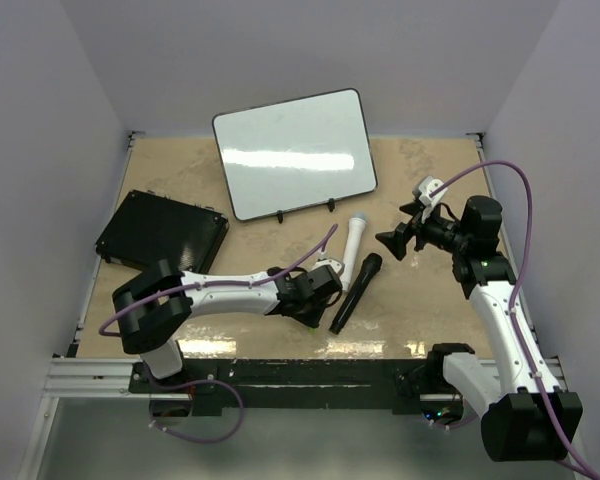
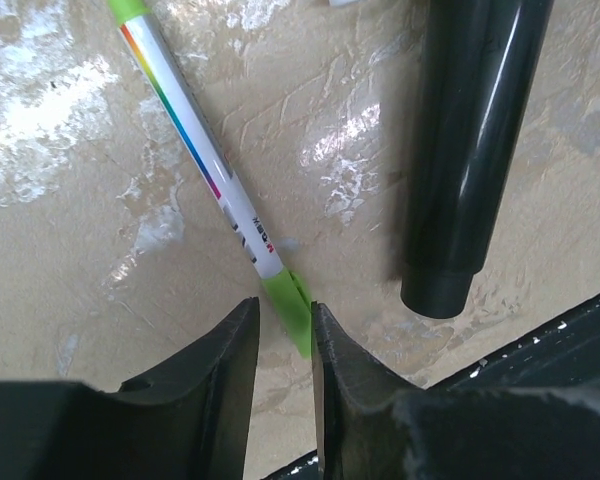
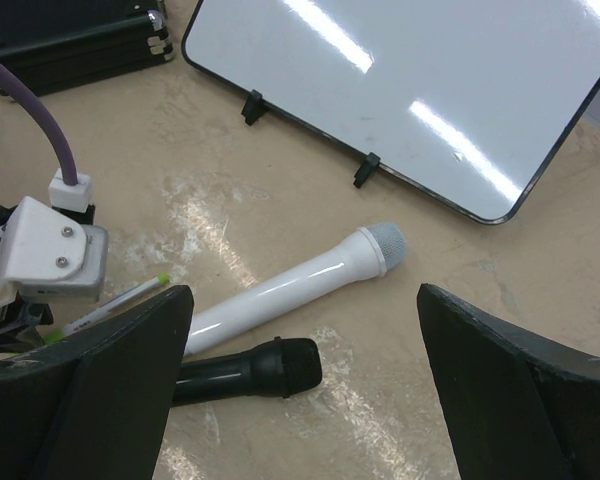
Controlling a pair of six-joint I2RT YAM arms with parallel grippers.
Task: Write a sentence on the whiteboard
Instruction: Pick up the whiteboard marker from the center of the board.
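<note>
Left gripper [image 2: 286, 305] narrowly parted, right gripper [image 3: 302, 298] spread wide.

Setup sits in a little booth: plain pale lavender-grey panels for the back wall [image 1: 300, 50], left wall [image 1: 30, 150] and right wall [image 1: 570, 100], no windows that I can see. The tabletop [image 1: 180, 180] is tan and mottled, pretty scuffed, with shiny white glare patches [image 2: 40, 160] from light overhead. An aluminium rail [image 1: 80, 375] runs along the near edge.
</note>
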